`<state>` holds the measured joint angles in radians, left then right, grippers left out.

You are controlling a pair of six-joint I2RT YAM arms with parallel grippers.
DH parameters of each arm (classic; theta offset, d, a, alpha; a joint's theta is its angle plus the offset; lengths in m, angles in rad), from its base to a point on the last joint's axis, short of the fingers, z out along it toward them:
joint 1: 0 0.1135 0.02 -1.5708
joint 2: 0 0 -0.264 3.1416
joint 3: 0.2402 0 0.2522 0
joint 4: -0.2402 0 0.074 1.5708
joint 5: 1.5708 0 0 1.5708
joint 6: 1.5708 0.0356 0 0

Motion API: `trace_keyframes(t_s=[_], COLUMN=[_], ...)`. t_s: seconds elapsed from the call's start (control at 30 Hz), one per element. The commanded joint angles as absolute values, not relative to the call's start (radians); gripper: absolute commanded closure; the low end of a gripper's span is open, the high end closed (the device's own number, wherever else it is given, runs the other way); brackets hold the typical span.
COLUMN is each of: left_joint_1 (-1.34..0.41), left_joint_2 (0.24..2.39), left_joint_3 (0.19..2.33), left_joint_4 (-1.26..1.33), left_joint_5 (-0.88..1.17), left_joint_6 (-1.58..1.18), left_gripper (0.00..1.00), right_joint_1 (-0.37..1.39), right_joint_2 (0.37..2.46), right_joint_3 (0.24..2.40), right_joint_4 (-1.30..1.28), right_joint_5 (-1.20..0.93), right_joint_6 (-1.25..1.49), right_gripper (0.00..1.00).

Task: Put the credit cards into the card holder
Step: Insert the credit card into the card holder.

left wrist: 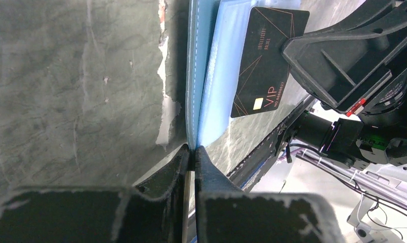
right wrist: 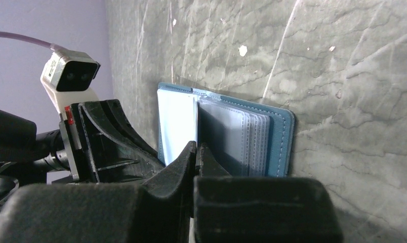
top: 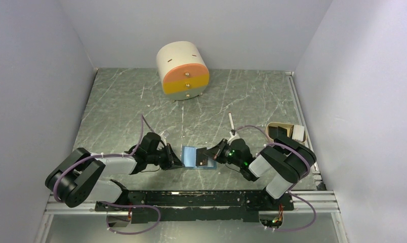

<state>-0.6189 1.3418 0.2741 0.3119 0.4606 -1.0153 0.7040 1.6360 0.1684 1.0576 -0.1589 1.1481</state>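
Note:
The card holder (top: 191, 156) is a blue wallet lying open on the table between my arms. My left gripper (top: 177, 162) is shut on its left edge; in the left wrist view the gripper (left wrist: 193, 151) pinches the blue cover (left wrist: 197, 76). My right gripper (top: 215, 153) is shut on a black credit card (top: 206, 155) and holds it over the wallet's right half. The card (left wrist: 267, 61) has gold "VIP" lettering and lies against the light blue inside. In the right wrist view my gripper (right wrist: 197, 148) holds the card edge-on in front of the slot pockets (right wrist: 247, 139).
A cream drum-shaped drawer unit (top: 184, 71) with an orange front stands at the back. A beige tray (top: 282, 129) sits at the right edge behind my right arm. A small white item (top: 232, 121) lies behind the wallet. Grey walls close in both sides.

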Motion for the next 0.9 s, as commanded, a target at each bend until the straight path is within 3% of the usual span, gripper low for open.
trace_keyframes(t_s=[0.0,0.33,0.87], left_joint_1=[-0.615,-0.618,-0.617], left_joint_2=[1.333,1.377,1.387], left_joint_3=[0.257,0.259,0.282], left_joint_4=[0.339,0.368,0.349], left_joint_5=[0.465,0.486,0.489], left_joint_6=[-1.024,-1.019,-1.0], left_gripper=[0.91,0.91,0.91], right_joint_1=[0.727,0.728,0.707], right_joint_2=[1.681,1.834,1.797], right_joint_3=[0.167,0.129,0.202], right_joint_4=[1.109,1.365,1.257], right_joint_5=[-0.136,-0.16,-0.141], right_joint_6=[1.165,1.239,1.19], right_gripper=[0.99,1.0,1.0])
